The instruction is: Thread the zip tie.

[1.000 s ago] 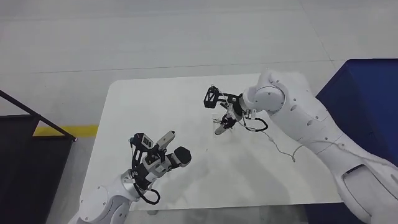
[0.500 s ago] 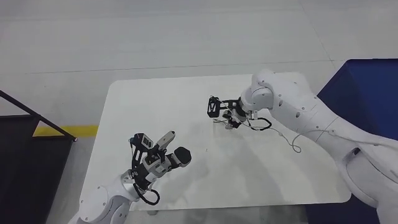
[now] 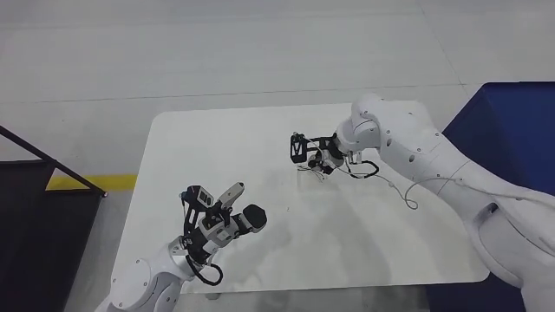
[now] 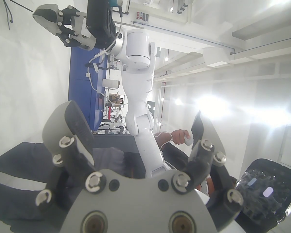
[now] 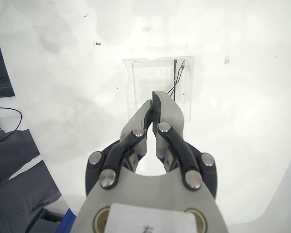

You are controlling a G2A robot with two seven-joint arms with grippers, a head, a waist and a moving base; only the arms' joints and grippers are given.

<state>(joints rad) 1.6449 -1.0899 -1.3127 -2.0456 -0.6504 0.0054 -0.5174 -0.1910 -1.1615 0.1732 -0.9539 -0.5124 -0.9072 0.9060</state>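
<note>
Two or three thin black zip ties [image 5: 175, 78] lie in a shallow clear tray [image 5: 160, 60] on the white table [image 3: 217, 147]. My right gripper [image 5: 154, 97] hangs just over the tray's near part, fingers shut together, its tips beside the ties' loose ends; nothing shows between the pads. From above, the right gripper [image 3: 319, 165] is over the table's middle, with the zip ties [image 3: 307, 170] at its tip. In the left wrist view the right gripper [image 4: 44, 15] is close to the zip ties [image 4: 5, 8]. My left gripper [image 4: 138, 132] is open and empty, raised near the table's front left [image 3: 241, 204].
A blue cabinet [image 3: 512, 139] stands close along the table's right side. A loose white cable [image 3: 401, 198] hangs from the right arm over the table. Bare tabletop lies between the two arms.
The right wrist has swung and shifted slightly toward the table's far side, settling over the ties in the first half second. The left arm has kept still.
</note>
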